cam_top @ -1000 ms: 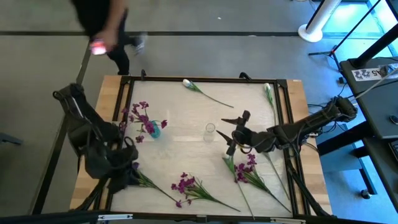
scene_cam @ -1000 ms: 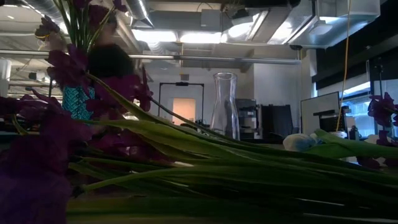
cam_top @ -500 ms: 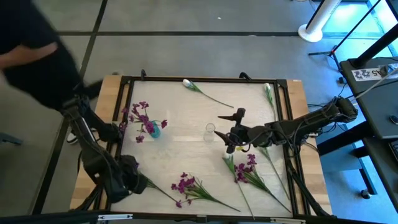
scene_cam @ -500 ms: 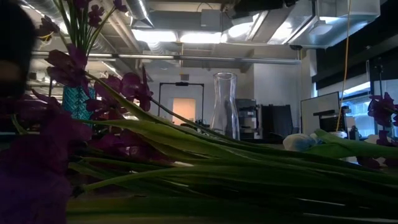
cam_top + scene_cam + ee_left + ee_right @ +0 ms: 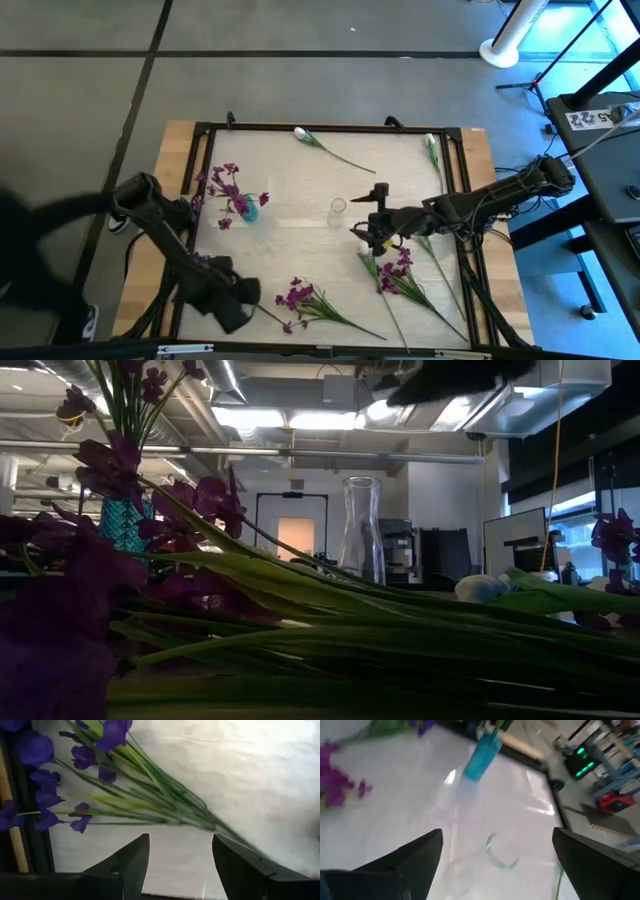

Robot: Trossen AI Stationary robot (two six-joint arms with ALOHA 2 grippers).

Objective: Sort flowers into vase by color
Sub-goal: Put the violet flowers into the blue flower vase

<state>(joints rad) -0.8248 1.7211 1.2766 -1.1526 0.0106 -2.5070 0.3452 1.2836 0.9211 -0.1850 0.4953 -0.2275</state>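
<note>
A: What's changed in the last second?

B: The left end effector (image 5: 238, 312) has swung down toward the bench's near-left corner, and its fingers now stand apart with nothing between them, just short of a purple spray (image 5: 100, 795) lying near the near edge. The right end effector (image 5: 372, 228) has stayed near the middle of the bench (image 5: 300, 225) and opened wide. It is empty too, and just beside the clear glass vase (image 5: 338, 208).

A: And the person who was behind the bench?

B: Gone from the far side. Only a dark blur shows off the bench's left edge.

A: So where does the sorting stand?

B: Some purple stems already stand in the teal vase (image 5: 248, 210) left of centre. The clear vase looks empty. Two white buds lie along the far edge, one near the middle (image 5: 303, 134) and one at the far-right corner (image 5: 431, 146). Another purple bunch (image 5: 398, 270) lies near the near-right corner. I'd say the left arm is lining up a pick on the near spray.

A: Room to move?

B: The centre is open. The frame rails hem in the edges, and the right arm hangs close over the clear vase, so a knock is the risk there.
</note>
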